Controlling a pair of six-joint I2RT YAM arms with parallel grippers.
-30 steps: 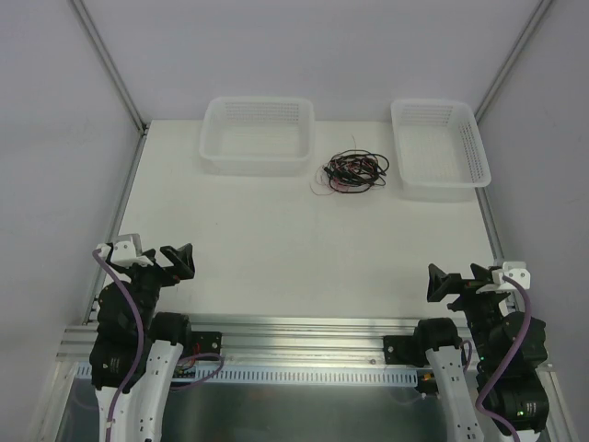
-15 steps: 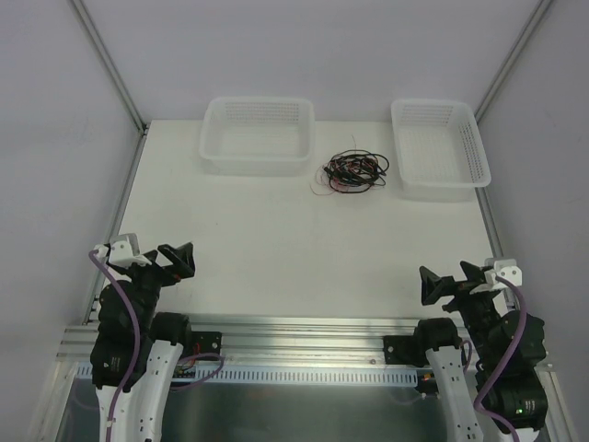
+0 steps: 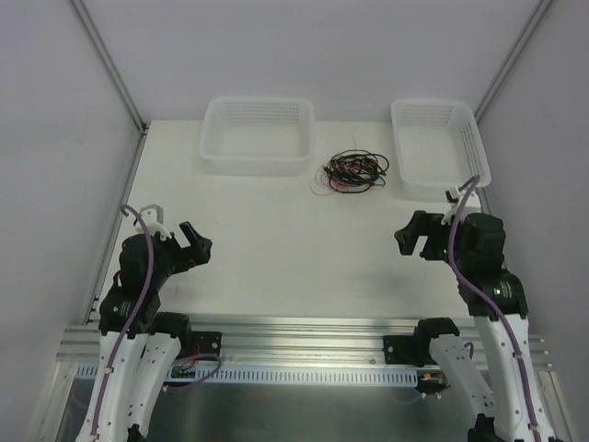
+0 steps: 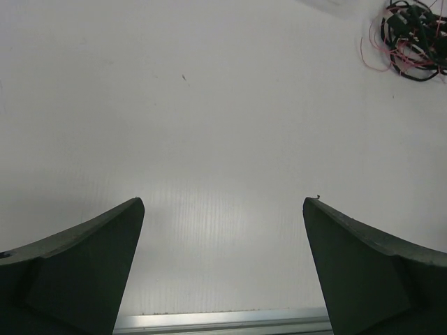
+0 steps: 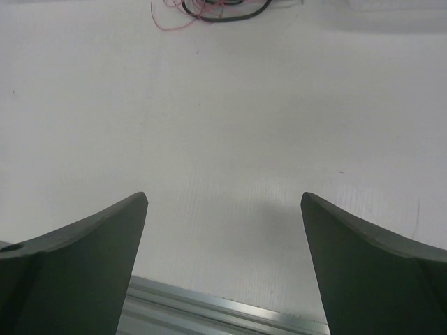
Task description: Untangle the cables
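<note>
Our right gripper [image 3: 416, 238], spread and empty like the left gripper [image 3: 196, 245], is hovering nearer the cables [image 3: 354, 171], which we are seeing ahead, probably slightly leftward.

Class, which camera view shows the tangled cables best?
The top external view: the whole bundle of cables lies in frame with nothing covering it. The left wrist view catches most of it, cut off at the corner; the right wrist view shows only its near edge.
</note>
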